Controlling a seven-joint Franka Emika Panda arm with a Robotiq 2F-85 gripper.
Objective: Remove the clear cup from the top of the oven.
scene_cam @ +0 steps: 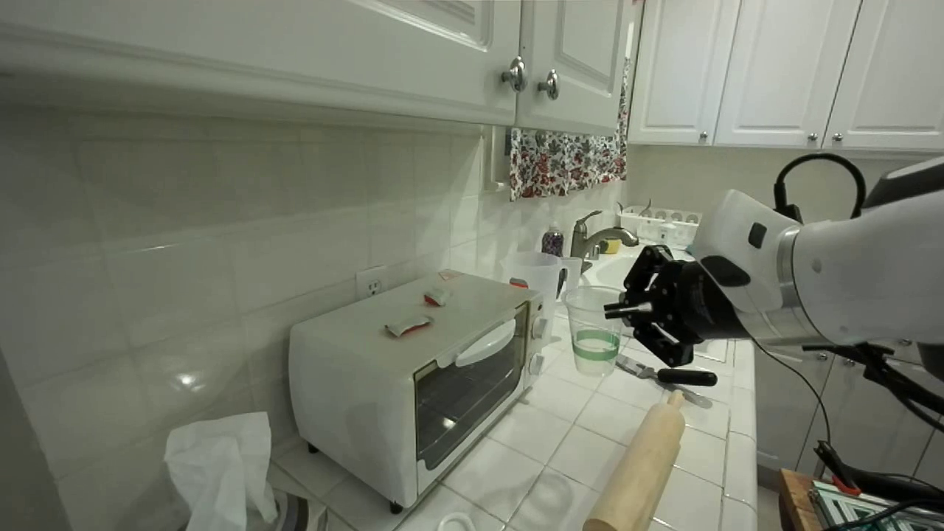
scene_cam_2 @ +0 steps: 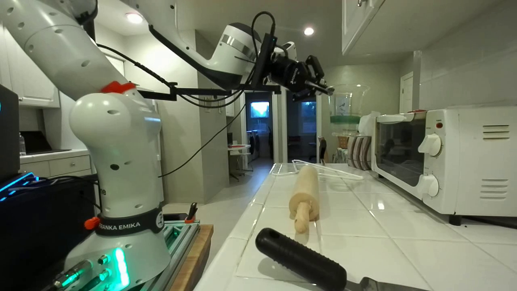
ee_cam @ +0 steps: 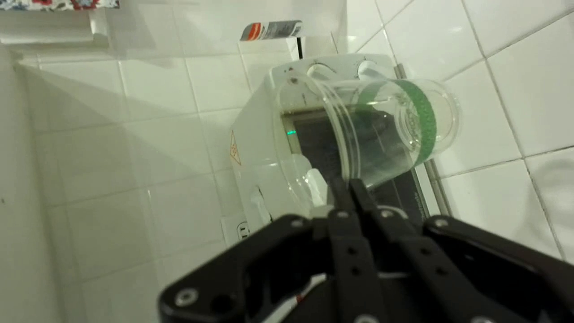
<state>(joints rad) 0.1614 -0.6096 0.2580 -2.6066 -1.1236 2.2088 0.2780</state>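
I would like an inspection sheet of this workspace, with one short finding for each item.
Surface: white tiled counter, with some light reflections.
Job's things: clear cup roughly upright in the air, off the oven; oven door closed.
Clutter: two small packets on the oven; rolling pin and black-handled utensil on the counter.
Gripper: shut on the clear cup near its rim.
Cables: black cable looped above the arm.
Surroundings: white cabinets, floral curtain and faucet.

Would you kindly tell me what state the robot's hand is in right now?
Hand: closed, holding the clear cup near its rim.
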